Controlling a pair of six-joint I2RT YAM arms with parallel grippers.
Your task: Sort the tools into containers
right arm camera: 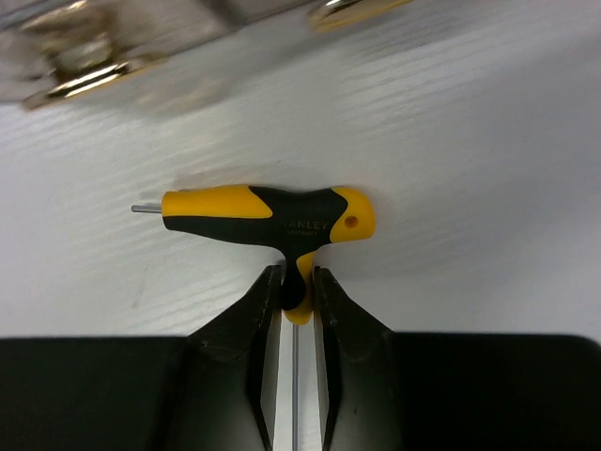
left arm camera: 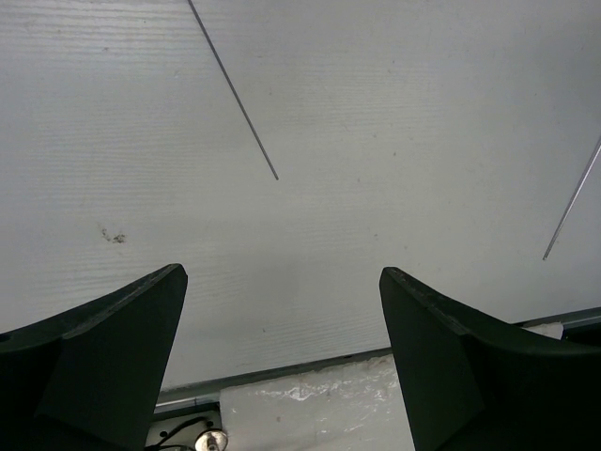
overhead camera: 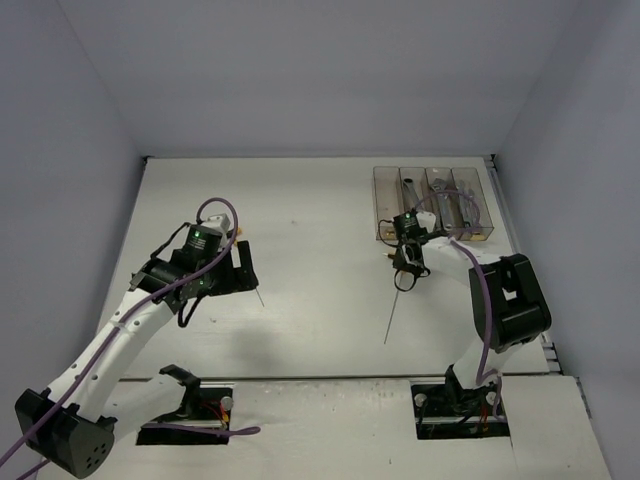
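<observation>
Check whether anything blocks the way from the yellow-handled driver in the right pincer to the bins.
Nothing visible does. The right pincer grips the driver by its neck; only bare table lies between its handle and the bins just beyond.

- We find even, diffuse light from overhead in the top view. The table (overhead camera: 300, 200) reads bright, and the arms cast soft grey shadows on it.
- In the right wrist view the T-handle driver (right arm camera: 268, 214) is sharp. The containers (right arm camera: 113, 38) at the top edge are blurred and glaring.
- The left wrist view is duller and grey-toned.
</observation>
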